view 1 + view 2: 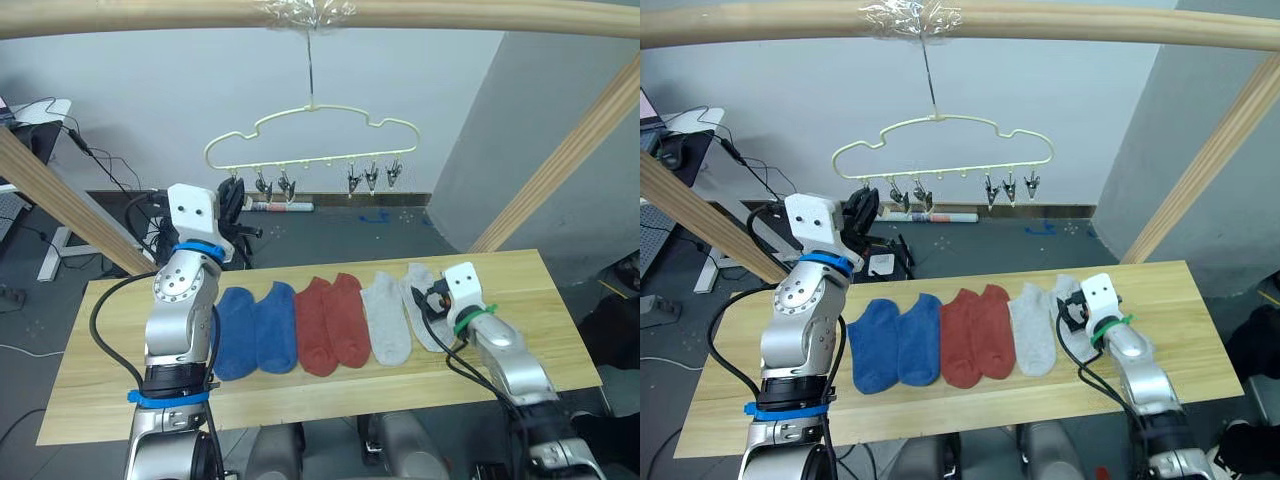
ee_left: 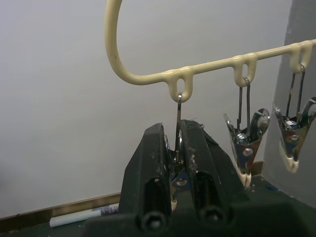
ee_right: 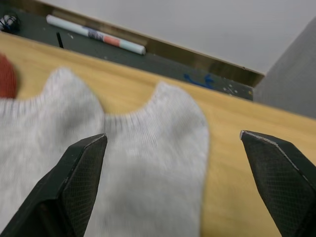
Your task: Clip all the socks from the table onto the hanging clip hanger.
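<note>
Six socks (image 1: 315, 325) lie in a row on the table (image 1: 530, 275). Left gripper (image 2: 177, 154) pinches the hanger's (image 1: 310, 130) end clip (image 2: 177, 173) — keep squeezing. Right gripper (image 3: 173, 143), spread wide over the outermost grey sock (image 3: 123, 163), should close on its cuff — squarely.

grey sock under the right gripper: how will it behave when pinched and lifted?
Probably floppy: the grey sock is soft knit lying flat on the table, so it should droop from the right gripper, whose fingers are open over it. Likely light. It touches the second grey sock and may drag it.
</note>
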Controlling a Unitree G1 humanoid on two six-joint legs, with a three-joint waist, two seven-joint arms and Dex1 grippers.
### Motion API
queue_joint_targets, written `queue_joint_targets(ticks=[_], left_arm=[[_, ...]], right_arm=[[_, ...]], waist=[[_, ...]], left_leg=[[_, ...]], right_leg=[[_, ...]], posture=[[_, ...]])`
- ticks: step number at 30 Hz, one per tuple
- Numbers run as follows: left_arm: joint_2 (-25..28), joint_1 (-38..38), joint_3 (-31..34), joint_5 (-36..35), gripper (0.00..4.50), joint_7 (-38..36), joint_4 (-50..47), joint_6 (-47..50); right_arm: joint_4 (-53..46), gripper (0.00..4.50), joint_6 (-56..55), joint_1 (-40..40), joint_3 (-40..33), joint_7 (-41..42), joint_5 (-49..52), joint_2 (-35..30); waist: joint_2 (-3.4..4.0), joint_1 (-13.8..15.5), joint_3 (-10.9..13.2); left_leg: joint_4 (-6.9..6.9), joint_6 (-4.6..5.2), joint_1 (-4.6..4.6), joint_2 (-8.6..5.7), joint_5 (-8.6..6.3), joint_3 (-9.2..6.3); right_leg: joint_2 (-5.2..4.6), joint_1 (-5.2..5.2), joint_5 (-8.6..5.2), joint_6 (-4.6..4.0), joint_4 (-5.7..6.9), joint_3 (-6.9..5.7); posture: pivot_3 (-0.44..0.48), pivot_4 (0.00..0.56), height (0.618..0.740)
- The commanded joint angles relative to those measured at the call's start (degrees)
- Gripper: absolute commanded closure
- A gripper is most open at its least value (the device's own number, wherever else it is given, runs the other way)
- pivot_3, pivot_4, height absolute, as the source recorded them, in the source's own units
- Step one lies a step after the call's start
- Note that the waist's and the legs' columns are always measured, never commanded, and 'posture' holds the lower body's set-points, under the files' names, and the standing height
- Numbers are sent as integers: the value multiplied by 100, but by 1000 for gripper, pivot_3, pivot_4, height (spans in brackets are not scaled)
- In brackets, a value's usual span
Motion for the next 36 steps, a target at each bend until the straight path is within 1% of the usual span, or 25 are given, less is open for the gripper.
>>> queue_joint_targets(ticks=[1,2,3,4,6,8,10,11,12,16,21,24,26,28,31,32,36], left_arm=[[112,14,10,-163,4373,-167,-305,197],[130,13,10,-209,4373,-214,-329,269],[149,10,15,-247,4373,-256,-345,331],[168,4,22,-291,4373,-300,-359,398],[206,-3,42,-342,4373,-368,-374,479],[252,-20,55,-394,4373,-449,-380,576],[315,-52,78,-447,4373,-518,-368,668],[344,-66,90,-475,4373,-551,-361,706],[367,-81,108,-527,4373,-585,-361,775],[453,-123,156,-758,4373,-699,-417,1038],[586,-189,185,-1143,4373,-891,-575,1445],[616,-227,210,-1291,4373,-920,-636,1641],[627,-247,214,-1372,4373,-936,-694,1766],[644,-264,214,-1457,4373,-943,-740,1896],[644,-277,219,-1538,4373,-929,-806,2041],[642,-277,218,-1558,4373,-931,-826,2077],[630,-250,207,-1626,4373,-927,-910,2175]], right_arm=[[727,0,-282,-298,-192,-105,13,160],[959,0,-233,-402,-262,-177,41,222],[1120,169,-211,-471,-320,-246,48,262],[1258,357,-199,-526,-375,-283,68,297],[1416,885,-216,-582,-437,-308,87,349],[1526,1508,-214,-578,-448,-274,74,368],[1578,2386,-211,-549,-409,-236,27,377],[1581,2632,-221,-538,-397,-224,20,392],[1571,3017,-246,-522,-380,-208,12,404],[1271,4488,-425,-413,-178,-65,-131,379],[-445,4500,-623,-199,734,409,-713,203],[-1076,4500,-406,-308,1116,574,-835,348],[-1336,4500,-214,-484,1364,651,-866,573],[-1393,4500,-36,-780,1613,699,-860,941],[-1189,4500,131,-1172,1751,654,-802,1482],[-1021,4500,130,-1299,1760,610,-791,1659],[-346,4500,5,-1746,1778,520,-821,2138]], waist=[[1,13,1],[2,21,2],[1,28,2],[3,37,3],[4,46,3],[4,46,4],[4,50,4],[4,50,3],[4,50,3],[4,53,3],[13,38,12],[12,24,17],[12,30,18],[12,38,18],[12,52,18],[12,61,18],[12,134,18]], left_leg=[[-1,-11,0,-1,6,1],[-2,-12,-2,-1,6,1],[-2,-13,-3,-1,6,0],[-2,-14,-4,-1,6,1],[-3,-18,-5,-2,4,2],[-2,-19,-5,-2,4,4],[-2,-19,-4,-3,3,2],[-2,-19,-3,-2,3,2],[-2,-19,-2,-2,3,2],[-2,-20,-1,-2,4,2],[-6,-26,-6,-1,4,5],[-5,-33,-11,1,7,3],[-5,-39,-12,1,10,0],[-5,-40,-13,1,11,-3],[-4,-41,-23,1,11,-8],[-3,-41,-30,1,11,-11],[0,-41,-49,-1,11,-15]], right_leg=[[-1,0,0,0,-1,0],[-1,0,4,-6,-3,0],[-3,0,9,-15,-3,0],[-4,0,10,-18,-5,0],[-7,0,10,-18,-7,0],[-7,0,10,-18,-8,2],[-7,0,9,-15,-5,1],[-7,0,7,-12,-3,1],[-7,0,4,-7,-2,1],[-7,0,-3,5,0,2],[-7,-9,-5,8,-2,4],[-5,-17,-6,10,2,4],[-4,-17,-6,11,2,1],[-4,-17,-6,10,2,0],[-4,-22,3,-5,0,-4],[-4,-25,9,-17,0,-7],[-7,-37,11,-20,-6,-12]], posture=[[-131,280,740],[-127,280,740],[-124,280,740],[-123,279,740],[-121,279,740],[-120,278,740],[-118,277,740],[-117,276,740],[-117,276,740],[-116,276,740],[-117,277,740],[-118,277,740],[-118,277,740],[-115,272,740],[-115,272,740],[-114,267,740],[-105,260,740]])
